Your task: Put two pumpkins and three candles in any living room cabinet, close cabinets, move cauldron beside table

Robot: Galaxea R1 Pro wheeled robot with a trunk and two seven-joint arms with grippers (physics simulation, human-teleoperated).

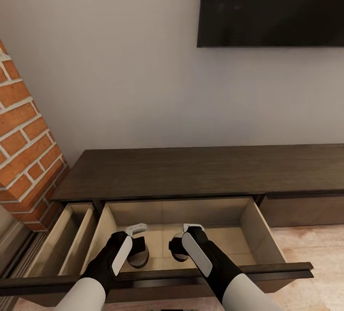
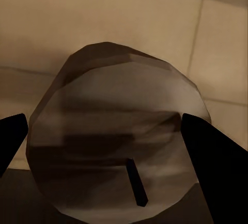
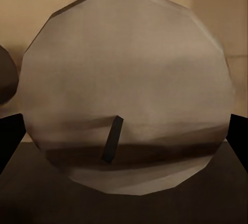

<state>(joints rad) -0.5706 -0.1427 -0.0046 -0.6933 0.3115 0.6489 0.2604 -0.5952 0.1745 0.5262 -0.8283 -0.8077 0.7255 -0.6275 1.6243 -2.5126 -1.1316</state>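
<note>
A: Where are my arms?

B: Both reach down into the open drawer (image 1: pixel 248 217) of the cabinet (image 1: pixel 191 170), the long dark unit under the TV (image 1: pixel 270 5), brick column (image 1: pixel 24 148) at its left end. A narrower drawer (image 1: pixel 67 234) just left of it is open too.

A: Left gripper (image 1: pixel 135 246)?

B: On my left wrist feed, a candle (image 2: pixel 116 131) sits between the two dark fingers (image 2: pixel 217 167), flat top and wick facing the camera. Fingers flank it closely on both sides, but whether they press it or stand just off it, I cannot tell. On the head feed that candle (image 1: pixel 139 256) is low in the drawer, partly hidden by the gripper.

A: Right gripper (image 1: pixel 184 244)?

B: Same story. A second candle (image 3: pixel 126 89) sits between its fingers (image 3: pixel 10 136), which show at both frame edges. Contact unclear, cannot tell. The other candle's edge peeks in beside it. On the head feed this candle (image 1: pixel 177 249) is just beside the first, both over the pale drawer floor.
</note>
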